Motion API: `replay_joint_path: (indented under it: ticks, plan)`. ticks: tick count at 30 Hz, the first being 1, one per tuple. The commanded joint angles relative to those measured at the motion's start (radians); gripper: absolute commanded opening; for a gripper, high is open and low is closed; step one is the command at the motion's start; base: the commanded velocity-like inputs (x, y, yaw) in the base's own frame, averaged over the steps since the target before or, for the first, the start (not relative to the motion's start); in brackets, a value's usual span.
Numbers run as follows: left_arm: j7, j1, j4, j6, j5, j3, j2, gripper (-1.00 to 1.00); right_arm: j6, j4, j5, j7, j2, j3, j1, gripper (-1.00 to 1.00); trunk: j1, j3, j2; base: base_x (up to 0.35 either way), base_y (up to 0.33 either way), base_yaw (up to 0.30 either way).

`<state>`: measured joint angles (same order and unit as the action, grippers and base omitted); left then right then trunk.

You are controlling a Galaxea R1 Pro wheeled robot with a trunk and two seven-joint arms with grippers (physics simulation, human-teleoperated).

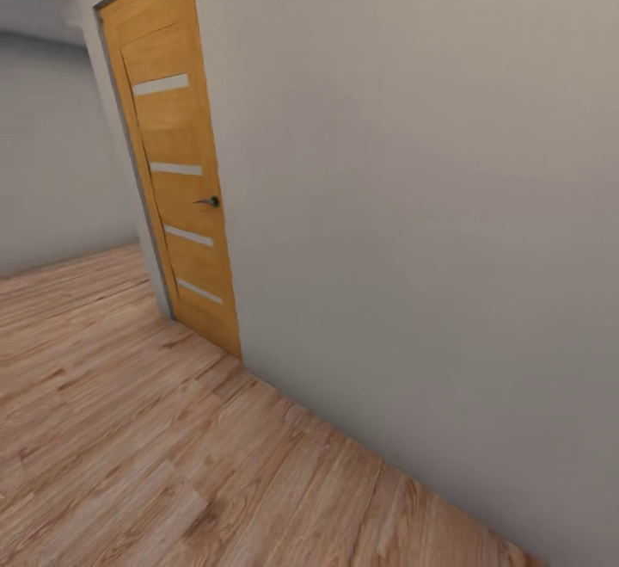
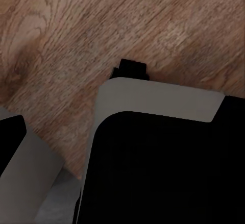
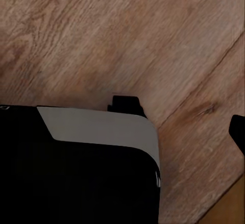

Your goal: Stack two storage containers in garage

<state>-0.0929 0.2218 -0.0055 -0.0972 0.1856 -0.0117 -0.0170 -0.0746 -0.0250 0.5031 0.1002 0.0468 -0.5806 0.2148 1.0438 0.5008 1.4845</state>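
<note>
Both wrist views look down past black-and-white robot body panels [image 2: 163, 132] onto light wood plank floor [image 3: 102, 35]; neither end effector's opening can be told. From the head, an orange-brown door [image 1: 176, 171] stands shut at 11 o'clock in a plain white wall [image 1: 413, 206].

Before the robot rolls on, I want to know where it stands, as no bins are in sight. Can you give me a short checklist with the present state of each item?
1. Door found: ok, an orange-brown door with four frosted strips stands in the white wall.
2. Door open: not ok, it looks shut, its dark handle untouched.
3. Room: not ok for stacking, the wood plank floor lies underfoot, not grey concrete.
4. Storage container in hand: cannot tell.
5. End effector states: cannot tell, both wrist views look past the robot's base at the planks.
</note>
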Motion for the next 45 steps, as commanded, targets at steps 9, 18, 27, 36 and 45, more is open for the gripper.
replay_joint_path:
  ticks: [9,18,27,36,45]
  plan:
    - [-0.002,0.001,-0.001,-0.004,0.006,-0.001,0.000,1.00,-0.005,-0.003,0.009,0.001,0.001,-0.008,0.001,1.00,0.000,0.001,0.000,0.244,0.000,0.268]
    - [-0.002,0.001,-0.001,-0.004,0.006,-0.001,0.000,1.00,-0.005,-0.003,0.009,0.001,0.001,-0.008,0.001,1.00,0.000,0.001,0.000,0.258,0.000,0.268]
    - [-0.002,0.001,-0.001,-0.004,0.006,-0.001,0.000,1.00,-0.005,-0.003,0.009,0.001,0.001,-0.008,0.001,1.00,0.000,0.001,0.000,0.315,0.000,0.268]
    - [-0.002,0.001,-0.001,-0.004,0.006,-0.001,0.000,1.00,-0.005,-0.003,0.008,0.001,0.001,-0.008,0.001,1.00,0.000,0.001,0.000,0.320,0.000,0.268]
    - [-0.002,0.001,-0.001,-0.004,0.006,-0.001,0.000,1.00,-0.005,-0.003,0.008,0.001,0.001,-0.008,0.001,1.00,0.000,0.001,0.000,0.321,0.000,0.268]
